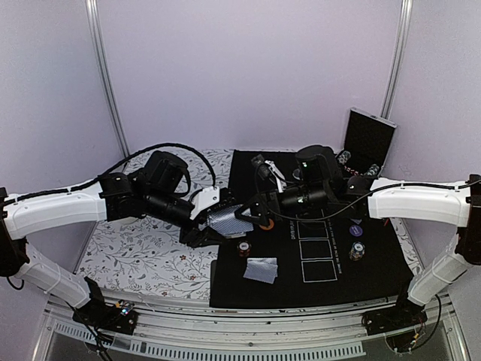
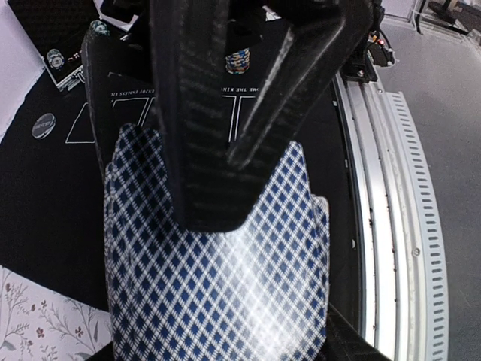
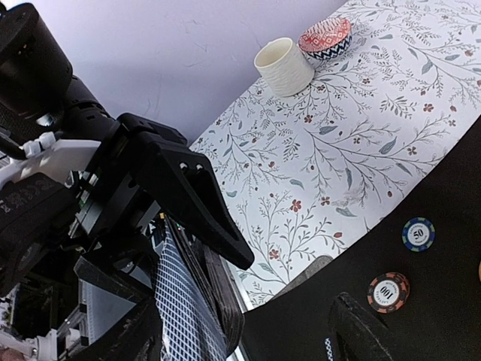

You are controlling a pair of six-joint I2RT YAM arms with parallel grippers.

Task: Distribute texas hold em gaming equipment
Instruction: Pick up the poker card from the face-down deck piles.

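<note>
My left gripper [image 1: 214, 226] is shut on a deck of blue-and-white checked playing cards [image 2: 225, 278], held above the left edge of the black mat [image 1: 301, 293]. My right gripper [image 1: 252, 212] reaches in from the right with its jaws apart; one black finger [image 2: 210, 150] lies over the deck's top card. In the right wrist view the deck [image 3: 180, 320] shows its checked back at a steep slant between that gripper's spread fingers [image 3: 361, 331]. Two cards [image 1: 261, 269] lie face down on the mat beside a chip stack [image 1: 244, 248]. An orange disc [image 1: 264, 223], a purple disc [image 1: 356, 223] and more chips [image 1: 357, 250] also sit there.
An open black case [image 1: 368, 139] stands at the back right. A white cup [image 3: 283, 66] and a patterned bowl [image 3: 325, 37] sit on the floral cloth [image 1: 143, 256]. Two loose chips [image 3: 418, 234] [image 3: 388, 292] lie on the mat. A metal rail [image 2: 391, 226] runs along the near edge.
</note>
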